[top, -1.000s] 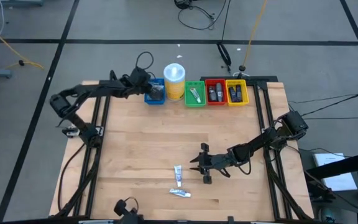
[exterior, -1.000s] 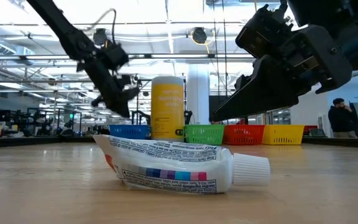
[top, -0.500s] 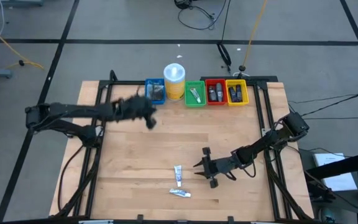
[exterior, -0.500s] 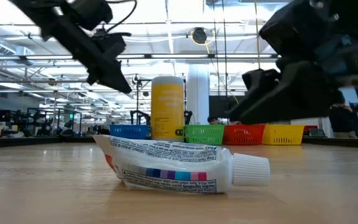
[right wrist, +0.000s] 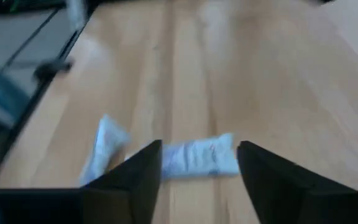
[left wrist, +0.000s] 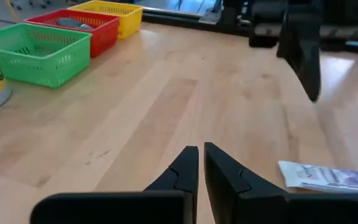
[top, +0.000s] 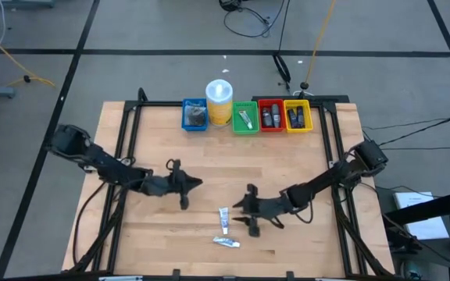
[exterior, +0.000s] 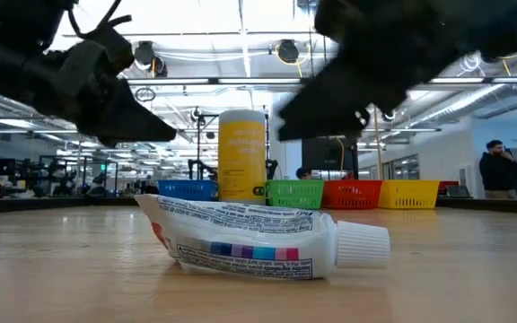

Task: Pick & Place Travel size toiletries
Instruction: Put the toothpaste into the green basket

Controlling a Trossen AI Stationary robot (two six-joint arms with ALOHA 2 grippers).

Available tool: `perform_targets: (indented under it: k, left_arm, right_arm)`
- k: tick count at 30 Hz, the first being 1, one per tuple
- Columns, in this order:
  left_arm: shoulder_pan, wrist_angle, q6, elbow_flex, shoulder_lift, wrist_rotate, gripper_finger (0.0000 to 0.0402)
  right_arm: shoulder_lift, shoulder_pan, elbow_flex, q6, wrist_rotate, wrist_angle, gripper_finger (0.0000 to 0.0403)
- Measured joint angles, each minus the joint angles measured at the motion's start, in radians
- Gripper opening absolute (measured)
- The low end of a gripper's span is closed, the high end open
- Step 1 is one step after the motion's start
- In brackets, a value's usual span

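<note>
We swing our left gripper (top: 184, 184) away from the blue bin (top: 194, 115) at the top of the frame, where it hovered a second ago, down to mid-table at centre left. In the left wrist view its fingers (left wrist: 180, 172) sit together with only a sliver between them and nothing held, which suggests its drop at the bins is done and it is coming back for more. Our right gripper (top: 243, 213) has edged left from lower right of centre and now hangs just beside the two tubes that remain. Its fingers (right wrist: 143, 169) stand wide apart in the right wrist view, framing the upper tube (top: 223, 221) lying flat on the bare wood, with the second tube (top: 226, 243) just to the left of it. Neither tube is touched yet. Along the top edge, the green bin (top: 245, 116) holds one tube, and the red bin (top: 271, 115) and yellow bin (top: 297, 115) hold dark containers; the yellow cylinder (top: 219, 102) stands between blue and green. We judge the sorting nearly done, with two tubes left and the right arm poised for the nearer one.
</note>
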Motion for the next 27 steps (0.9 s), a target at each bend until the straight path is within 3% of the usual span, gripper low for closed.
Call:
perform_targets:
  k: [3, 9, 17, 27]
  left_arm:
    - [-0.006, 0.006, 0.001, 0.018, 0.047, -0.022, 0.0026]
    - [0.007, 0.004, -0.017, 0.031, 0.098, -0.026, 0.0026]
    - [0.013, -0.026, -0.043, 0.031, 0.101, -0.026, 0.0026]
    - [0.010, -0.032, -0.077, 0.031, 0.101, -0.026, 0.0026]
  right_arm:
    - [0.057, 0.001, 0.079, 0.089, 0.072, -0.069, 0.0256]
    - [0.211, 0.018, 0.251, 0.194, 0.074, -0.210, 0.0317]
    - [0.370, 0.019, 0.419, 0.216, 0.107, -0.336, 0.0303]
    - [0.334, 0.022, 0.423, 0.111, 0.176, -0.522, 0.0274]
